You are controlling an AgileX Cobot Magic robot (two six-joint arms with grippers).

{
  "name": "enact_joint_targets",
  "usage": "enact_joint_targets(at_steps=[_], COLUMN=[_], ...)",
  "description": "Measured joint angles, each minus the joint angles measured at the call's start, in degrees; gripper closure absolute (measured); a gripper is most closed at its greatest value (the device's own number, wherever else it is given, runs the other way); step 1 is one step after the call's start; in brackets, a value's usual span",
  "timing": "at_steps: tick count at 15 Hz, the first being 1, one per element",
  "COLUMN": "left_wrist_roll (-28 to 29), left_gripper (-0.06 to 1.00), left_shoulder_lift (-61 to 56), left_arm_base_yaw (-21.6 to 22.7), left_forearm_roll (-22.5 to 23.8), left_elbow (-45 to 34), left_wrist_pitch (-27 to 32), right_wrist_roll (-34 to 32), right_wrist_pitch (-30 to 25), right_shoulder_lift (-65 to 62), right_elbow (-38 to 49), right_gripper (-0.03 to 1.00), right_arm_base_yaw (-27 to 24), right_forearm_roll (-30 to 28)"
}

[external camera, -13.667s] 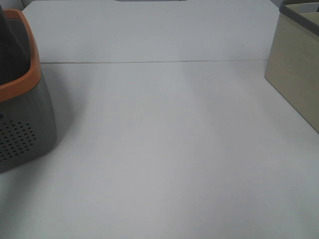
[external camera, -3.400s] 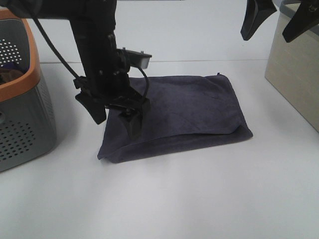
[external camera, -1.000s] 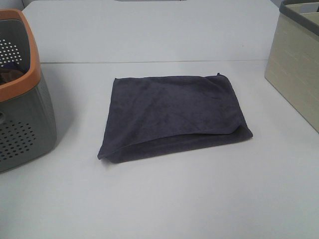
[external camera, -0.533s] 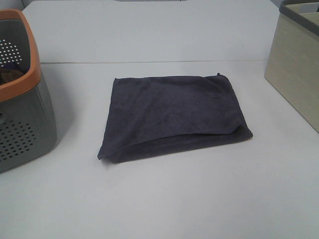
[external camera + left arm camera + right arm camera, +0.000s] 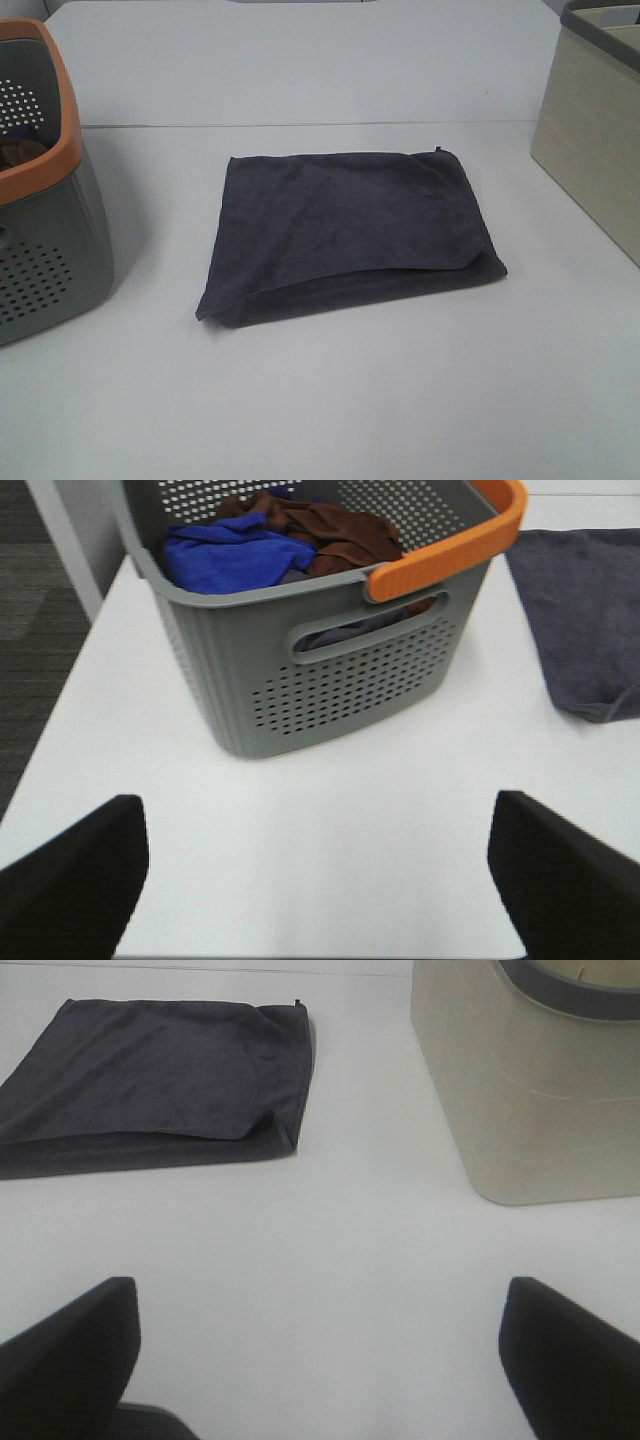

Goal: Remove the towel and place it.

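The folded charcoal towel [image 5: 345, 232] lies flat at the white table's [image 5: 330, 400] centre, the grey basket [image 5: 45, 230] at its 9 o'clock, a beige bin [image 5: 590, 150] toward 2 o'clock; only the left wrist view shows blue [image 5: 235, 550] and brown cloths [image 5: 335, 530] inside the basket. Left gripper [image 5: 320, 865] and right gripper [image 5: 320, 1355] hang spread wide, holding nothing, both outside the high view; seconds earlier the left arm stood over the towel, which has not shifted since.

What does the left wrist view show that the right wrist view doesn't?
Only the left wrist view shows the grey basket with blue and brown cloths inside. Only the right wrist view shows the beige bin. Both show the dark towel lying flat on the white table, and each gripper's jaws spread wide, holding nothing.
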State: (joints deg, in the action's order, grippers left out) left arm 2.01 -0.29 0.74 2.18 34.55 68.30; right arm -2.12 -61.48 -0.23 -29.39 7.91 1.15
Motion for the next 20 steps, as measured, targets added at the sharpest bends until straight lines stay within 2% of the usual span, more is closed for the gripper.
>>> enact_joint_targets(at_steps=[2, 3, 6, 13, 17, 20], left_wrist_roll=[-3.27, -5.21, -4.98, -3.90, -3.78, -3.78], left_gripper=[0.08, 0.08, 0.08, 0.08, 0.08, 0.08], left_shoulder_lift=[0.00, -0.06, -0.06, -0.06, -0.06, -0.06], left_arm_base_yaw=[0.00, 0.00, 0.00, 0.00, 0.00, 0.00], left_forearm_roll=[-2.75, -3.27, -3.27, -3.90, -4.41, -4.41], left_elbow=[-3.61, -5.73, -6.02, -6.02, -6.02, -6.02], left_wrist_pitch=[-3.50, -7.73, -8.08, -8.14, -8.14, -8.14], right_wrist_roll=[0.52, 0.86, 1.43, 1.49, 1.43, 1.43], right_wrist_pitch=[0.46, 0.46, 0.46, 0.46, 0.46, 0.46], right_shoulder_lift=[0.00, 0.00, 0.00, 0.00, 0.00, 0.00], right_elbow=[0.52, 0.63, 0.63, 0.63, 0.63, 0.63], right_gripper=[0.10, 0.10, 0.10, 0.10, 0.10, 0.10], right_arm_base_yaw=[0.00, 0.00, 0.00, -0.11, -5.96, -6.42], right_forearm_roll=[0.11, 0.86, 2.75, 2.92, 3.15, 3.15])
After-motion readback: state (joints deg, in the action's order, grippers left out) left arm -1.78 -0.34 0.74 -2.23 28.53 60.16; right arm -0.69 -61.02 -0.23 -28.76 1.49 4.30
